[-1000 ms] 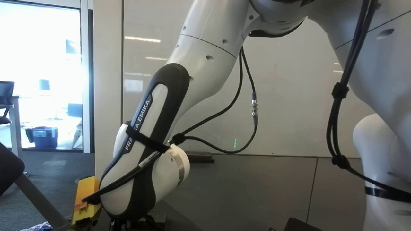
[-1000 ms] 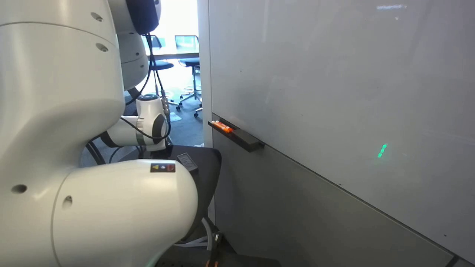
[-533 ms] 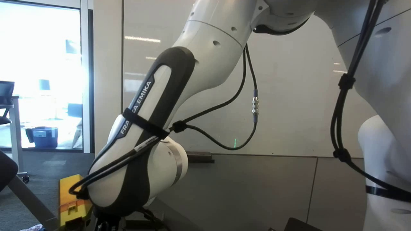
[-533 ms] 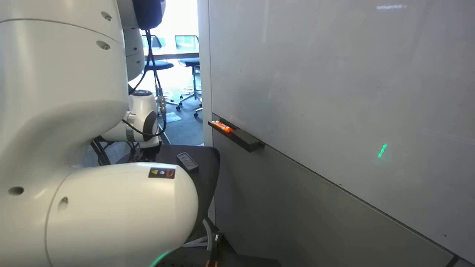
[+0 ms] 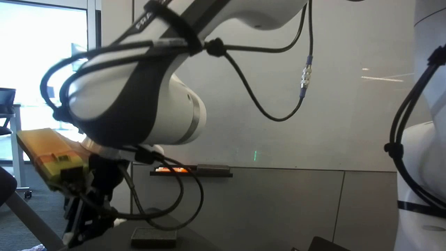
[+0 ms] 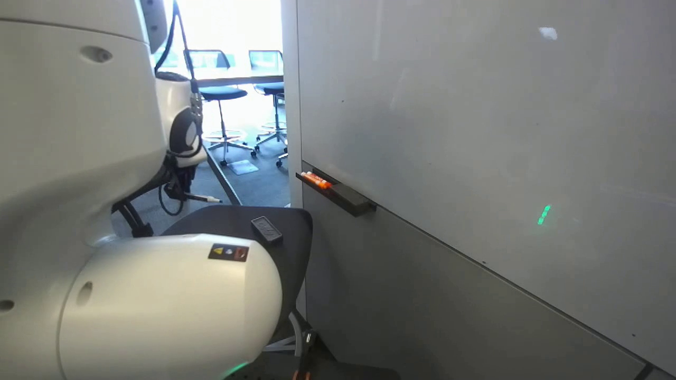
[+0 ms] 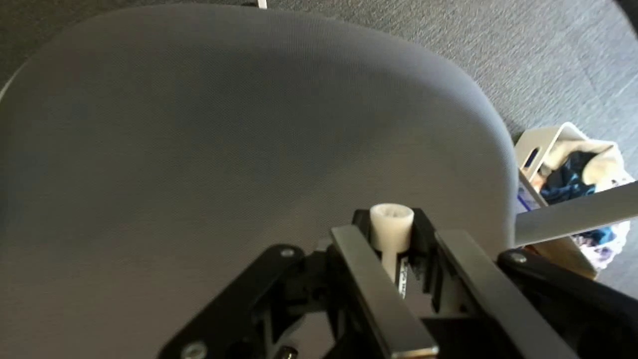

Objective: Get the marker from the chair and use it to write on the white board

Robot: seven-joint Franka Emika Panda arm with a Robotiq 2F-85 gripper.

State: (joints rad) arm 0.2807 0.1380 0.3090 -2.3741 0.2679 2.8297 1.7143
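The marker (image 7: 391, 234) is white with a dark printed label. It stands between the fingertips of my gripper (image 5: 82, 234), which is shut on it. In an exterior view the marker (image 6: 207, 198) sticks out sideways from the gripper (image 6: 179, 191), above the level of the chair. The chair seat (image 7: 224, 149) is dark grey and lies below the gripper in the wrist view; it also shows in an exterior view (image 6: 227, 220). The white board (image 6: 475, 121) is the large glossy wall panel, also in an exterior view (image 5: 331, 115), apart from the gripper.
A dark eraser (image 6: 266, 230) lies on the seat. The board's ledge tray (image 6: 338, 198) holds orange markers (image 6: 316, 180) and a dark block. A green streak (image 6: 544, 215) shows on the board. A box of cloths (image 7: 573, 169) stands on the floor. Cables (image 5: 195, 195) loop from the wrist.
The arm has risen and the gripper has come up off the chair with the marker in it. The gripper, the marker and the eraser on the seat now show more fully in the exterior views.
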